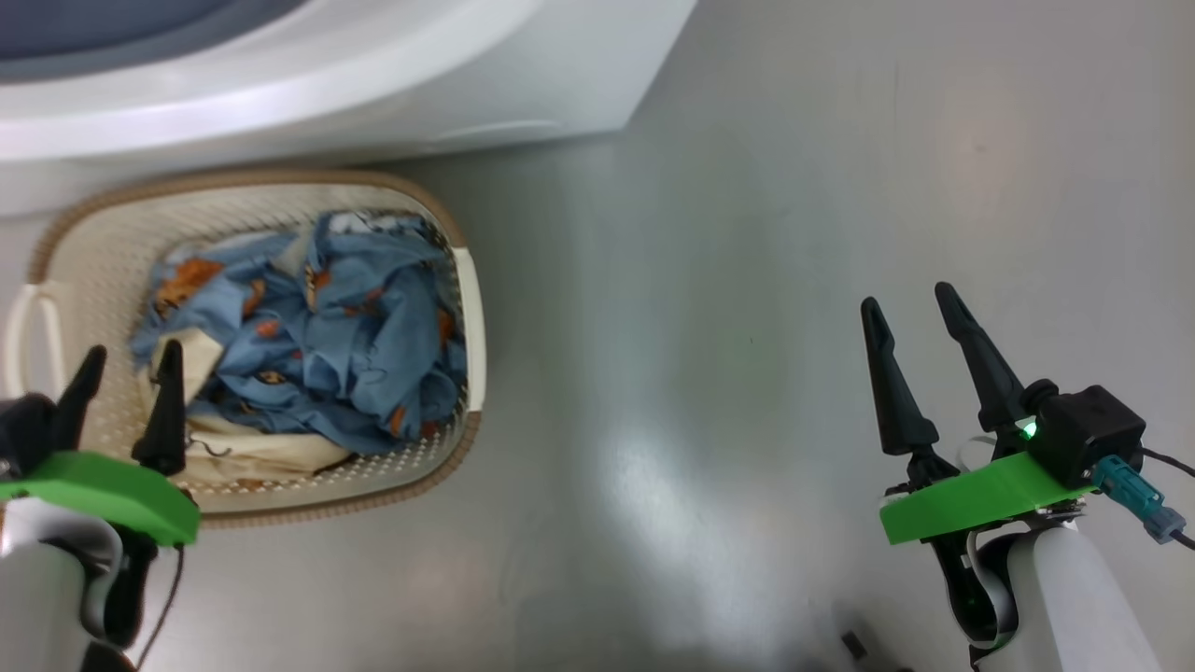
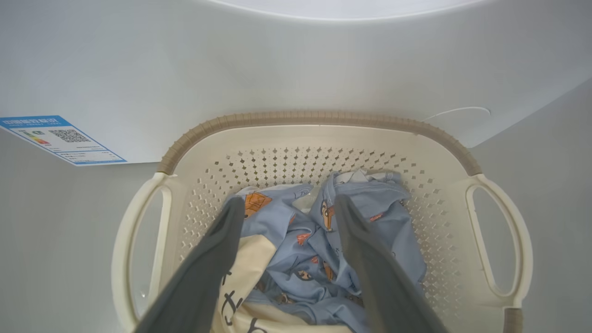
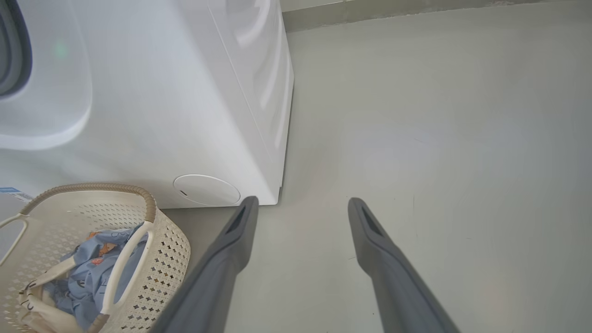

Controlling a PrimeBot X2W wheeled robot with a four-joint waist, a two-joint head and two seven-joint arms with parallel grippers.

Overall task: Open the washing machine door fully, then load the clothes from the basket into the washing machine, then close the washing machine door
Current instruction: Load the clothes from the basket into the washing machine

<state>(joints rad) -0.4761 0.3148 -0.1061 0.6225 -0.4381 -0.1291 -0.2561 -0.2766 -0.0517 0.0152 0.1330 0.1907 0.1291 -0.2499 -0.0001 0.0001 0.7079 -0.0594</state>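
Note:
The cream basket (image 1: 93, 271) with its brown rim stands on the floor against the white washing machine (image 1: 373, 84). Light blue clothes (image 1: 317, 336) with orange prints and a cream part lie heaped inside it. My left gripper (image 1: 131, 359) hangs open over the basket's near left side, and in the left wrist view its fingertips (image 2: 289, 206) frame the clothes (image 2: 300, 245) without holding anything. My right gripper (image 1: 906, 303) is open over bare floor, far right of the basket (image 3: 171, 245). The grey-blue rubber ring (image 1: 93, 37) shows at the top left; the door is out of view.
A blue label sticker (image 2: 60, 138) sits on the machine's lower front corner, left of the basket (image 2: 319, 134). A round white cover (image 3: 206, 190) is on the machine (image 3: 162, 92) near its bottom right. Grey floor (image 1: 747, 327) stretches to the right of the machine.

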